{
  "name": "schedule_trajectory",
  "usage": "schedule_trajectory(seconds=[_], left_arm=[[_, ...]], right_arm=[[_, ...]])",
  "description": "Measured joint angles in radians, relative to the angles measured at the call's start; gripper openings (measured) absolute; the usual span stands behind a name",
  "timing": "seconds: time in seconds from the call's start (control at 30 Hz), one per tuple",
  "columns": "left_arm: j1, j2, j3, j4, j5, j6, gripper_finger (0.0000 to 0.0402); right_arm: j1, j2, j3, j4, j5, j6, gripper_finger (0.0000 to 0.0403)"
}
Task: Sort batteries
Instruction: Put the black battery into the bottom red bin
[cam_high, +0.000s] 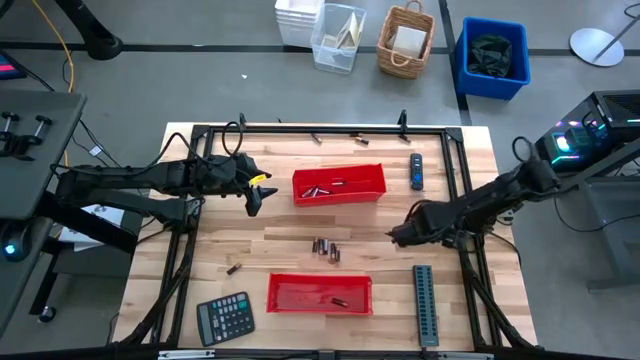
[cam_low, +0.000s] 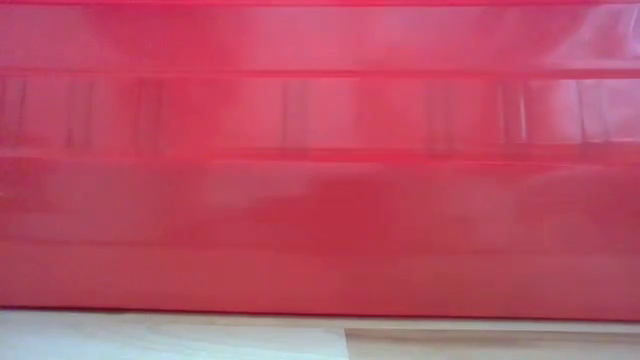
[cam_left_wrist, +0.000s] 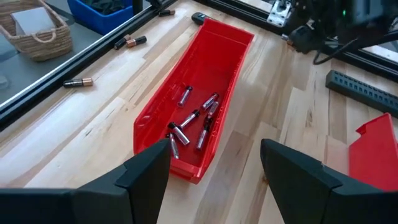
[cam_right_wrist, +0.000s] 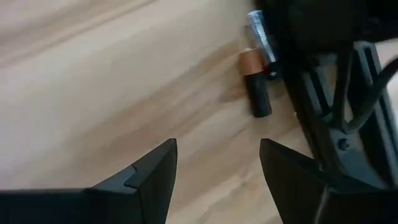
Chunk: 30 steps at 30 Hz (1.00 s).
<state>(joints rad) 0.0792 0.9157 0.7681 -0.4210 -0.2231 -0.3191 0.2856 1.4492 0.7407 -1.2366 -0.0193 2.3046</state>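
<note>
Several batteries (cam_left_wrist: 193, 124) lie in the far red tray (cam_high: 338, 184). One battery (cam_high: 338, 301) lies in the near red tray (cam_high: 319, 293). A loose cluster of batteries (cam_high: 326, 247) lies on the wood between the trays, and a single one (cam_high: 235, 268) lies to the left. My left gripper (cam_high: 256, 195) hovers open off the far tray's left end (cam_left_wrist: 174, 165). My right gripper (cam_high: 398, 235) is open over bare wood, right of the cluster. In the right wrist view a copper-ended battery (cam_right_wrist: 255, 84) and a silvery one (cam_right_wrist: 260, 37) lie beyond its fingers (cam_right_wrist: 149, 177).
A black-and-blue device (cam_high: 416, 172) lies right of the far tray. A grey ridged strip (cam_high: 425, 305) lies at the near right and a calculator (cam_high: 224, 318) at the near left. More batteries (cam_left_wrist: 78, 82) lie by the black frame at the far edge. The near tray's wall (cam_low: 320, 160) fills the low view.
</note>
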Motion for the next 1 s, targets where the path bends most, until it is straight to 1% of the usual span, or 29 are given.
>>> schedule_trajectory(seconds=[0.17, 0.27, 0.37, 0.57, 0.7, 0.83, 1.0], left_arm=[[0.000, 0.000, 0.000, 0.000, 0.000, 0.015, 0.0241], [0.001, 0.000, 0.000, 0.000, 0.003, 0.021, 0.0241], [0.000, 0.000, 0.000, -0.001, 0.009, 0.018, 0.0241], [0.001, 0.000, 0.000, 0.000, 0.011, 0.007, 0.0241], [0.001, 0.000, 0.000, 0.000, 0.011, -0.010, 0.0241], [0.001, 0.000, 0.000, 0.000, 0.011, -0.018, 0.0241], [0.001, 0.000, 0.000, 0.000, 0.027, -0.055, 0.0241]], right_arm=[[-0.003, 0.068, -0.070, 0.007, -0.025, 0.018, 0.0224], [-0.006, 0.090, -0.107, 0.064, -0.027, 0.005, 0.0224], [-0.006, 0.085, -0.143, 0.106, -0.023, 0.005, 0.0224], [-0.004, 0.083, -0.171, 0.104, -0.008, 0.006, 0.0224], [0.003, 0.067, -0.177, 0.126, 0.010, -0.043, 0.0223], [0.013, 0.054, -0.178, 0.129, 0.024, -0.057, 0.0224], [0.025, 0.007, -0.216, 0.170, 0.093, -0.061, 0.0216]])
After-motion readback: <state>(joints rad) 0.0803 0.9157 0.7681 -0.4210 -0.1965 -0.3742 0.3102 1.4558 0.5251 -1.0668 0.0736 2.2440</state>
